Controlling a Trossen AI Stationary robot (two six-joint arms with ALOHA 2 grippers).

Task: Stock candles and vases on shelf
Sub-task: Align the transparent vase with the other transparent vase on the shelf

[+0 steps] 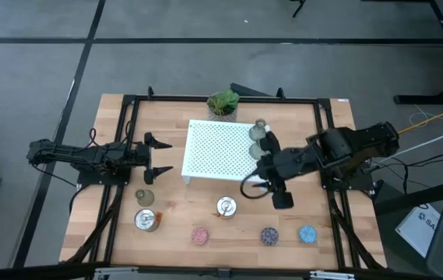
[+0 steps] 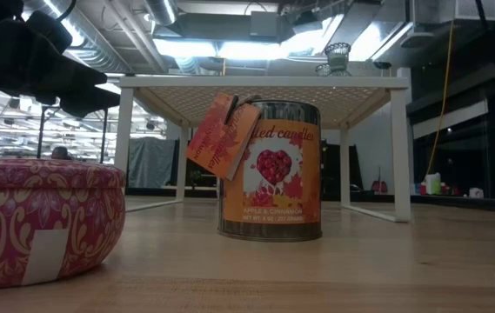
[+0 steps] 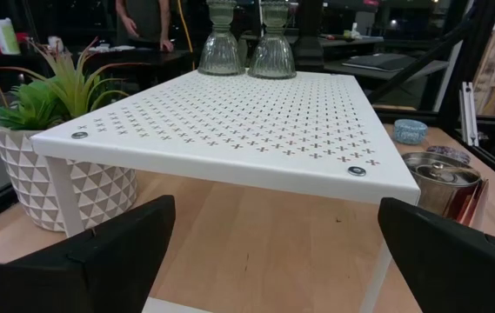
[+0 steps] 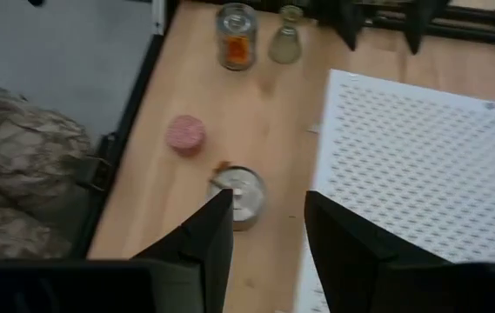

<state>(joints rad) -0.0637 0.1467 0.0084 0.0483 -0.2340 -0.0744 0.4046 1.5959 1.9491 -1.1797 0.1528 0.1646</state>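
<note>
White perforated metal shelf (image 1: 219, 146) holds two ribbed glass vases (image 1: 258, 132) at its right edge. I see right hand (image 1: 258, 180) empty, part-open, beside shelf; left hand (image 1: 161, 155) spread wide. Third vase (image 1: 144, 197), five candles (image 1: 226, 207) remain on wooden counter (image 1: 205, 218).

**Colours and patterns on the table**

White shelf (image 1: 219, 148), perforated all over with small crosses. Olive-green ribbed vases (image 3: 245, 52). Silver tin candle (image 2: 270, 169) wrapped in orange with a red heart. Pink candle (image 1: 199, 235); dark blue-purple candle (image 1: 269, 235); light blue candle (image 1: 307, 232). White triangle-patterned pot (image 3: 30, 178), green leaves. Pale wood table (image 1: 205, 210).
</note>
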